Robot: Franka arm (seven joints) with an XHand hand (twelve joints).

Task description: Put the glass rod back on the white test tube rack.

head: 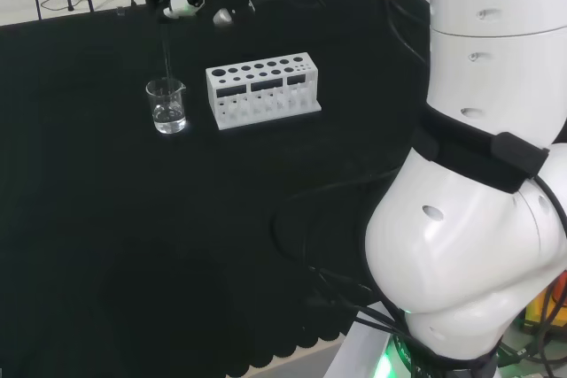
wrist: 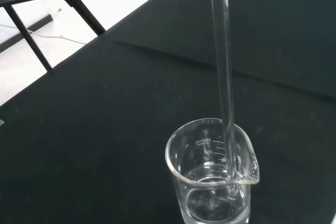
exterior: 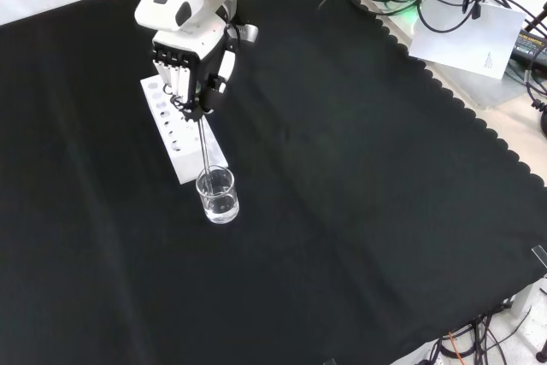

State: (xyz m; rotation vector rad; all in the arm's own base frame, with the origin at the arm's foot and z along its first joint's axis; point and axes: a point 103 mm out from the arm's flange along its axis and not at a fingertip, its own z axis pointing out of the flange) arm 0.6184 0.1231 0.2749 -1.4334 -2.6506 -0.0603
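Closest to the front camera, a clear beaker stood on the black table with a little clear liquid in its bottom. Rising out of it was the glass rod, its lower end down inside the beaker and, in the wrist view, resting against the inner wall near the spout. The rod's long axis ran almost upright, tilted only slightly, so in the front view it pointed from the beaker toward about twelve o'clock, up into the robot hand.

Just beyond the beaker, at roughly eleven o'clock from it in the front view, lay the white test tube rack, a long block with rows of round holes across its top, its long axis running away from the camera beneath the robot hand. The beaker sat just beside the rack's near end, apart from it.

Farther back and above, the robot hand had its fingers curled down around the rod's upper end, pinching it, so the rod hung straight below at six o'clock from the palm.

Judging from this, the rod had yet to come clear of the beaker's rim; the move would turn on lifting along the rod's own upright axis, then carrying it toward eleven o'clock over the rack.
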